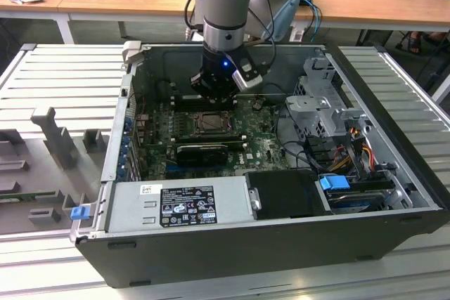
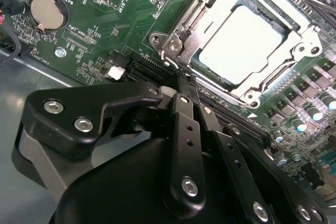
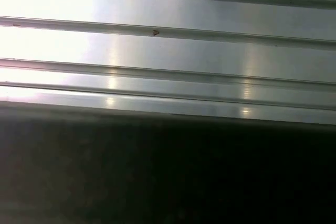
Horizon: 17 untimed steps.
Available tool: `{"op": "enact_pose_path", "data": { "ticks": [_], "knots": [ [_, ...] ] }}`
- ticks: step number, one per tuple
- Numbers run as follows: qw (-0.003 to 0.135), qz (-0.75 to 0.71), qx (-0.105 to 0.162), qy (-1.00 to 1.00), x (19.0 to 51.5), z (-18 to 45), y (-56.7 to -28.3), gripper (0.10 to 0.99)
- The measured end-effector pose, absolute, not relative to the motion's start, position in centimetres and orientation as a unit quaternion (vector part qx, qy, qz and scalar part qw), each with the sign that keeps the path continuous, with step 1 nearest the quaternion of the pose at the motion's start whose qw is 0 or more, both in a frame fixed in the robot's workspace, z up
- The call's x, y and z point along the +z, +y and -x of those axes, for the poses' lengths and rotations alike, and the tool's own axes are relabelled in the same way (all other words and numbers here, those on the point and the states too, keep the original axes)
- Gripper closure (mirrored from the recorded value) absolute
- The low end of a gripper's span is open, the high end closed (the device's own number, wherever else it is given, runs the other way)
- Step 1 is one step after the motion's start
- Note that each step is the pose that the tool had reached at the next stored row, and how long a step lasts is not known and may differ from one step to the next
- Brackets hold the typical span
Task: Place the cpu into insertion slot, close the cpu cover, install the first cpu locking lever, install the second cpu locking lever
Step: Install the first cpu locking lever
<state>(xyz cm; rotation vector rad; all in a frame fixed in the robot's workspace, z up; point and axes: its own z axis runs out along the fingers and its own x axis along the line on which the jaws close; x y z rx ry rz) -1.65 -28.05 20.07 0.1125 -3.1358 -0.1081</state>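
Cpu (image 2: 239,45) seated in insertion slot (image 2: 202,69), cpu cover (image 2: 302,40) down; your gripper's (image 2: 181,85) jaws pinched together, empty, at a locking lever. Lever step.

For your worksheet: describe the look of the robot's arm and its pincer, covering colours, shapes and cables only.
The arm is a silver-grey cylinder with pale blue joint caps and a small blue light low down; dark cables loop behind it. In the second wrist view the pincer is matt black, built from flat linked bars studded with silver screw heads.
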Motion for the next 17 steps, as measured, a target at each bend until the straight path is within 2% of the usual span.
{"op": "enact_pose_path", "data": {
  "ticks": [5, 13, 17],
  "knots": [
    [0.0, -0.036, -0.042, -0.998, 20.1, 1.6, -28.2, 0.98],
    [0.001, -0.036, -0.041, -0.999, 22.5, 1.8, -28.2, 0.98],
    [0.001, -0.036, -0.041, -0.999, 22.7, 2.3, -28.2, 0.98]
  ]
}}
